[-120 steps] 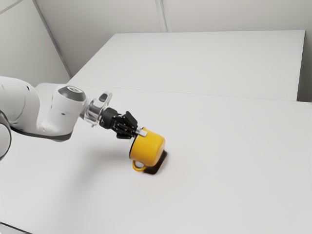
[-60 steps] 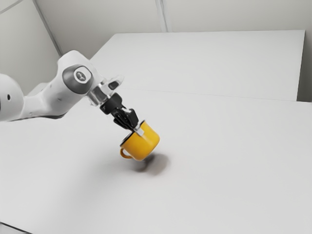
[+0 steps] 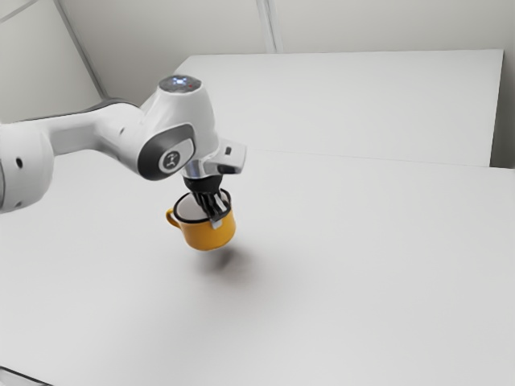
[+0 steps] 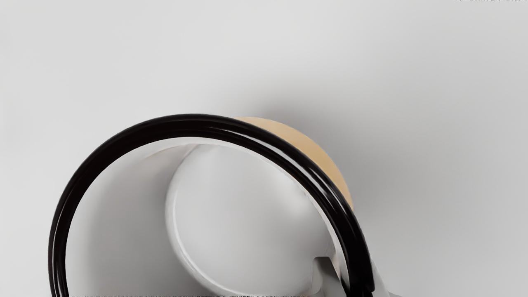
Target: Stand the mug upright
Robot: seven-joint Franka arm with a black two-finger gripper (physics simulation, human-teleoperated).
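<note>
Mug turning: While the yellow mug with a black rim and white inside (image 3: 208, 234) hangs mouth up, you are, I judge, at the last of the righting – near level, slightly tilted.
Mug place: in the air above the white table (image 3: 362, 265), its shadow (image 3: 222, 261) apart beneath it.
Black two-finger gripper (image 3: 218, 213): closed on the mug's wall at the rim, one finger inside, the other outside.
Next move: take out the remaining tilt, then lower straight until the base sits flat – only then should you part the fingers and lift clear.
Mug count: one, with one yellow loop handle (image 3: 171, 218) toward the exterior view's left.
Arm count: one white jointed arm (image 3: 121, 129), one gripper, two fingers.
Table count: one under the mug.
</note>
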